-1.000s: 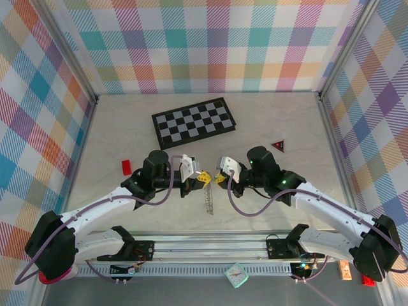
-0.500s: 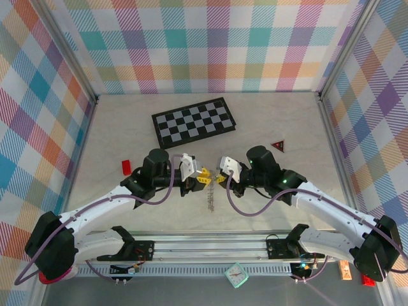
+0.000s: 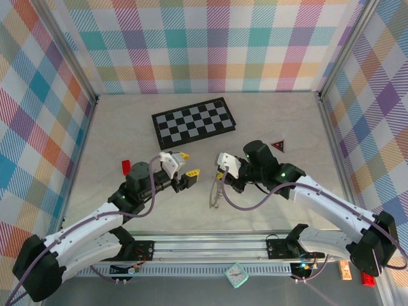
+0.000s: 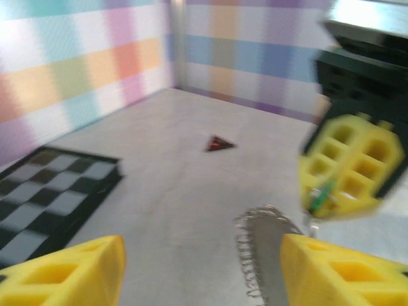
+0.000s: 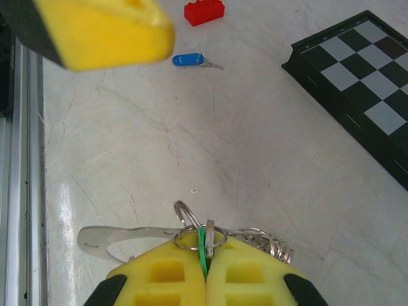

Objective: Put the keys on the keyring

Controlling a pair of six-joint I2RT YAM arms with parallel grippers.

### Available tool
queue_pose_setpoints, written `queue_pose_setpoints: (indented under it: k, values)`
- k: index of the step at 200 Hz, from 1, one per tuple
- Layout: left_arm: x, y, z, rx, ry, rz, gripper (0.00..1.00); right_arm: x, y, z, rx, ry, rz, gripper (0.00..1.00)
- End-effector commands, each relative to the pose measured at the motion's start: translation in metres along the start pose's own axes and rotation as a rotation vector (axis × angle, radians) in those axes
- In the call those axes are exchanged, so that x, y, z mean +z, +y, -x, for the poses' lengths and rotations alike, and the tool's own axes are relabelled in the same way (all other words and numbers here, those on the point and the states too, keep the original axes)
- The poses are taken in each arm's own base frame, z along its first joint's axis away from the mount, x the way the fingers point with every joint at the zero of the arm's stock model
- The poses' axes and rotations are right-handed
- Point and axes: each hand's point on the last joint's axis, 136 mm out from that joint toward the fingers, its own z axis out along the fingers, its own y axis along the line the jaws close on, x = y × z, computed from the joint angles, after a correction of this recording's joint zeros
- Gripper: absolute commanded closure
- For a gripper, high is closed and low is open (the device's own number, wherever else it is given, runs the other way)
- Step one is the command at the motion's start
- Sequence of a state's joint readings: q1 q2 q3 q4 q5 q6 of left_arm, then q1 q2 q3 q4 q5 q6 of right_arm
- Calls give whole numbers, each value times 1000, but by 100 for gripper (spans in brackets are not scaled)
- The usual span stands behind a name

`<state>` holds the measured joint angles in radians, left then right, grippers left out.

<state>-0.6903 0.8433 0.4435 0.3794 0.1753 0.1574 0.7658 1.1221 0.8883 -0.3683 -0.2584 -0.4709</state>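
Right gripper (image 5: 205, 274) is clamped shut on the keyring (image 5: 199, 237), with the green key (image 5: 203, 250) pinched between its pads. The ring hangs just above the table (image 5: 127, 159) at centre, near side. I can't tell if the green key is fully threaded, but it looks seated.

Left gripper (image 3: 188, 164) is spread wide and holding nothing, just left of the ring.

Blue key (image 5: 188, 60) lies loose on the table at the left, just beside the red block (image 5: 204, 11).

My read: green key step is about done, blue is next. The left arm needs to swing left, drop over the blue key and pinch its head. It lies flat, so a low, square approach.
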Motion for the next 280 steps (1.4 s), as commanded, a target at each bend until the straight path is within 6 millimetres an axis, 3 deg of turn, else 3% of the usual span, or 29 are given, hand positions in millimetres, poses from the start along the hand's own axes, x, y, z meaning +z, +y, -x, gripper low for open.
queue_pose_setpoints:
  k: [1,58,76,96,123,192,244,280]
  values:
    - [-23,58,13,-90,-53,344,30,5,1,32,-53,-67,43,100]
    - [-84,120,13,-211,-50,748,17,51,0,113,-63,-302,165,100]
    - [-94,129,15,-234,-58,811,15,69,-2,114,-28,-314,193,100]
    - [-93,132,14,-252,-45,827,15,85,-6,92,16,-261,198,100]
    - [-89,134,9,-253,-23,835,13,95,-5,40,31,-121,166,100]
    - [-80,137,3,-253,-2,832,12,79,8,-83,-29,331,115,100]
    - [-76,138,-1,-242,15,836,12,55,15,-135,4,619,120,100]
    - [-74,139,0,-247,13,836,12,51,8,-153,-17,725,81,100]
